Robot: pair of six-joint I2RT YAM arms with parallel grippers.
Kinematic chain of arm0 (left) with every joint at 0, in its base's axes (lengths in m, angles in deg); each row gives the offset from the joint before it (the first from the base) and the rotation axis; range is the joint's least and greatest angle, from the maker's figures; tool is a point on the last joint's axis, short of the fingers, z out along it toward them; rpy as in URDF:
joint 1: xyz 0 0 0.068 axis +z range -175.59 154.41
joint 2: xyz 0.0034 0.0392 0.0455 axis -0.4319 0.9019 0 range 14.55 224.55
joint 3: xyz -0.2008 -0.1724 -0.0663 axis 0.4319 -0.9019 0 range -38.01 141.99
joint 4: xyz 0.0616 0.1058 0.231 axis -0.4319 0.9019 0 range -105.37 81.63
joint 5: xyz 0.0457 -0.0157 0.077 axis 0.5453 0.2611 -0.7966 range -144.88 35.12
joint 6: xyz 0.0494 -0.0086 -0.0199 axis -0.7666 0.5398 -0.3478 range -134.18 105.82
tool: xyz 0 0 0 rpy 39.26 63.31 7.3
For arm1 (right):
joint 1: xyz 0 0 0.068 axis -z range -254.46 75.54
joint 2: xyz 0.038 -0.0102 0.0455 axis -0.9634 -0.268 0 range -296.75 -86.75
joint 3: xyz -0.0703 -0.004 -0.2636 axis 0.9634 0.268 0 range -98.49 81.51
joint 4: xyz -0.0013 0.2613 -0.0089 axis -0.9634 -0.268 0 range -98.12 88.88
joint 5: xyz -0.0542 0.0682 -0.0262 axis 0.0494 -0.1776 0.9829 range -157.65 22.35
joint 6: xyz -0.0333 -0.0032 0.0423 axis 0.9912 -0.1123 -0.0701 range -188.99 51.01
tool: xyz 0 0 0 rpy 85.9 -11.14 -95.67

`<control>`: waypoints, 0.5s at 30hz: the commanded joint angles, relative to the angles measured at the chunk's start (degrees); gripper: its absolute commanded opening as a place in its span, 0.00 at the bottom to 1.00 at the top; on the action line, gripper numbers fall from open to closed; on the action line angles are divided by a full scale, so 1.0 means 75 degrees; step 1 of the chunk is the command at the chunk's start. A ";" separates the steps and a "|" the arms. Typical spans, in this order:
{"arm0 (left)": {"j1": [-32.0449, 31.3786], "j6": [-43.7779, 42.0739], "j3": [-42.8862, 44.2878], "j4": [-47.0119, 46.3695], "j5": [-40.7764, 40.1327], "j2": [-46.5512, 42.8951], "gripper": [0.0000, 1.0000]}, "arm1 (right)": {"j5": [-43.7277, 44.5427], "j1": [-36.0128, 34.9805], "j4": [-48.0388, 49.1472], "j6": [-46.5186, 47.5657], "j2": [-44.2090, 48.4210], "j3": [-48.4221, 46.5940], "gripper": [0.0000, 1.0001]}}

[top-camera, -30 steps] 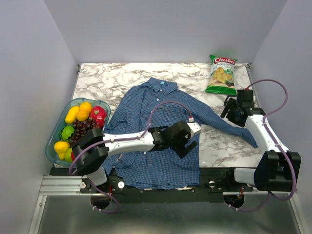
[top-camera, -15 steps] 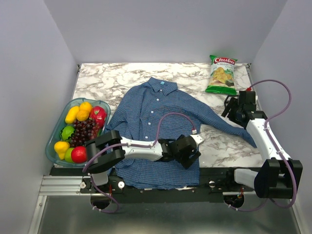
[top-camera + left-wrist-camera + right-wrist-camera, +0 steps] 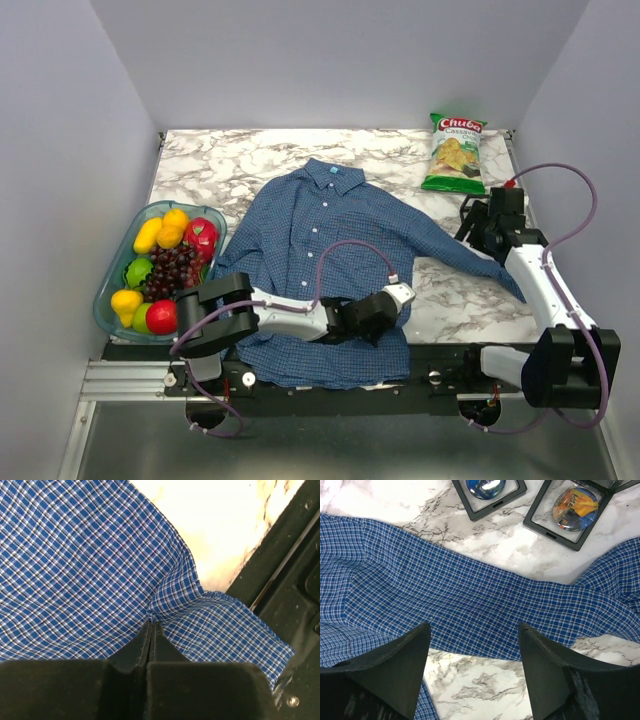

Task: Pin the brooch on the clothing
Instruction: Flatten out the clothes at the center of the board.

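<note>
left gripper (image 3: 378, 318) now sits lower than a second ago, at the near hem of the shirt (image 3: 320, 225). left wrist: its jaws pinch a shirt fold tight. right wrist: right gripper (image 3: 474, 630) gapes, empty, over the sleeve (image 3: 470, 595); brooches (image 3: 576, 502) lie just beyond, nearer this arm.

My gripper (image 3: 474, 630) hung with its jaws wide apart above a sleeve of the blue checked shirt (image 3: 470, 605), which lay slantwise across the marble table (image 3: 485, 540). Beyond the sleeve sat two black square cases, well apart from my fingers (image 3: 395, 675). The left case (image 3: 485, 511) held a blue brooch (image 3: 485, 486), and the right case (image 3: 547, 527) an orange brooch (image 3: 576, 508).
</note>
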State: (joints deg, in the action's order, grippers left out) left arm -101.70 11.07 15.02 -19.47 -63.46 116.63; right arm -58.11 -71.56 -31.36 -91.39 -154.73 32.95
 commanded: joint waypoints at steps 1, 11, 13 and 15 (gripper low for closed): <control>-0.0070 0.0498 -0.0824 0.0535 -0.0204 -0.0450 0.00 | 0.0134 -0.0023 0.0281 0.0126 -0.0367 0.0029 0.79; -0.0082 0.1074 -0.1797 0.0815 -0.0250 -0.1680 0.00 | -0.0194 -0.0011 0.0867 0.0021 -0.1610 0.0111 0.78; -0.0082 0.1167 -0.1868 0.0991 -0.0332 -0.1950 0.00 | -0.0276 -0.0023 0.0926 0.0021 -0.2020 0.0029 0.78; -0.0082 0.1272 -0.2055 0.1120 -0.0391 -0.2277 0.00 | -0.0392 -0.0023 0.0950 0.0009 -0.2440 -0.0018 0.78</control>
State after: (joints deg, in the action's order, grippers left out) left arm -101.86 18.31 2.15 -16.56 -63.57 103.69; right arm -58.98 -71.56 -26.31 -91.25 -168.26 32.95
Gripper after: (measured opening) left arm 0.009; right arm 0.780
